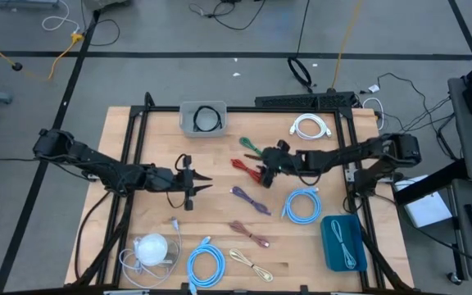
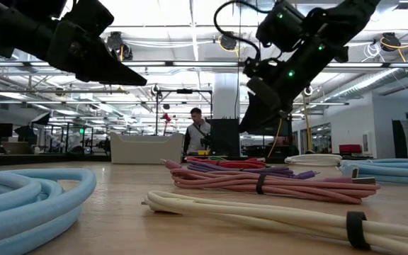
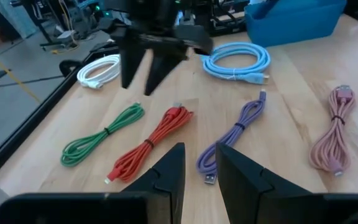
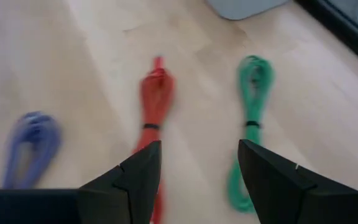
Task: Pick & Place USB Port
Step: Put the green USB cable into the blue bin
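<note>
Right claw [image 1: 262,166]: partly open, empty, raised above the bench, over the red and green cables near the bench's middle; dark fingers [image 4: 135,171] framing the gap between those two cables in the right wrist view.
Left claw [image 1: 206,182]: narrowly parted, pinching nothing, held off the bench left of centre, tips aimed toward the right arm; fingers [image 3: 169,171] close together in the left wrist view.
Red coiled USB cable with black tie [image 4: 154,99]: flat on the bench, directly below and ahead of the right claw, apart from it.
Green coiled USB cable with black tie [image 4: 252,112]: flat on the bench just beside the red one, on the far side from the purple one.
Purple coiled USB cable [image 1: 249,199]: between the two claws, nearer the front edge than the red one.
Pink coiled USB cable [image 1: 248,232]: in front of the purple one.
Cream coiled cable [image 1: 250,263]: near the front edge.
Light-blue coiled cable [image 1: 302,205]: right of the purple one, below the right arm.
Blue rectangular plastic bin [image 1: 342,242]: front right, a cable inside.
Grey open tray [image 1: 202,119]: back of the bench, black cable inside.
Pale wooden bench [image 1: 220,160]: carrying all of the above.
</note>
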